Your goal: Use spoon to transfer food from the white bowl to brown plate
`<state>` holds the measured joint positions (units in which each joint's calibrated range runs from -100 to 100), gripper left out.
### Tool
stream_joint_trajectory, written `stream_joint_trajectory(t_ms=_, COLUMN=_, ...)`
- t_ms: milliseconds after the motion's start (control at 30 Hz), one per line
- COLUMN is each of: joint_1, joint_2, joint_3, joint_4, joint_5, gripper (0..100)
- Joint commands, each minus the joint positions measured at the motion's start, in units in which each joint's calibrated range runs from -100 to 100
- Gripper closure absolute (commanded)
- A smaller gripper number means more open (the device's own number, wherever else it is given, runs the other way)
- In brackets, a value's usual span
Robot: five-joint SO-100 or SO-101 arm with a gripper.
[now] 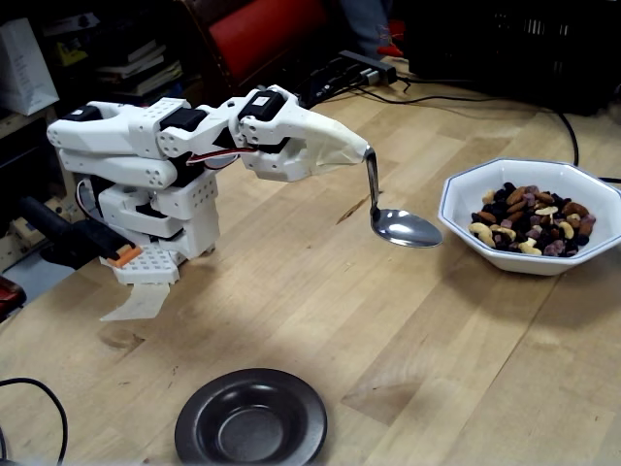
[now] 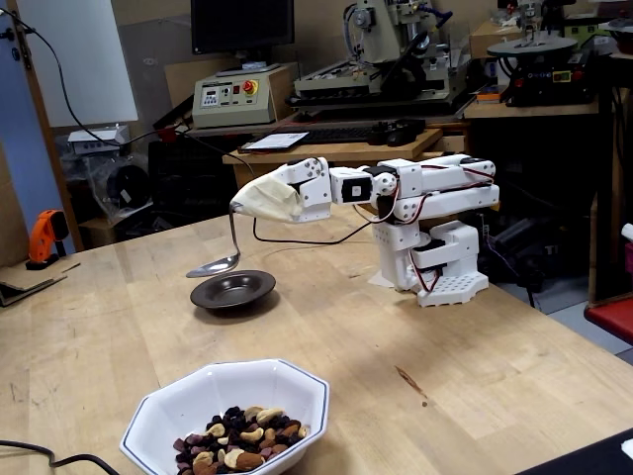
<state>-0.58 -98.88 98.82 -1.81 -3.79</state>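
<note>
The white arm reaches across the wooden table, and its gripper (image 1: 361, 151) (image 2: 237, 206), wrapped in a pale cover, is shut on the handle of the silver spoon (image 1: 406, 228) (image 2: 213, 265). The spoon hangs level above the table and looks empty. In a fixed view it sits just left of the white bowl (image 1: 456, 189), apart from it. The food (image 1: 534, 221) (image 2: 237, 445), nuts and dark dried fruit, fills the white bowl (image 2: 297, 381). The brown plate (image 1: 199, 427) (image 2: 262, 289) lies empty near the table's edge, well away from the spoon.
The arm's base (image 1: 155, 243) (image 2: 435, 272) stands on the table. A black cable (image 1: 39, 398) curls beside the plate, and another (image 1: 568, 131) runs behind the bowl. An orange tool (image 2: 45, 237) lies at a table edge. Benches with machines stand behind.
</note>
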Motion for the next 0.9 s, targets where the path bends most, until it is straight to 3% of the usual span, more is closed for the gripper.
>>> stream_joint_trajectory(t_ms=0, joint_1=-0.01, joint_2=-0.09, joint_3=0.29, joint_4=-1.36, joint_5=0.29, gripper=96)
stream_joint_trajectory(t_ms=200, joint_1=-0.08, joint_2=0.08, joint_3=0.29, joint_4=-1.28, joint_5=0.83, gripper=96)
stream_joint_trajectory(t_ms=433, joint_1=-0.45, joint_2=8.55, joint_3=0.29, joint_4=-1.99, joint_5=5.71, gripper=96)
stream_joint_trajectory(t_ms=867, joint_1=-0.45, joint_2=13.09, joint_3=-0.95, joint_4=-2.15, joint_5=-0.29, gripper=96)
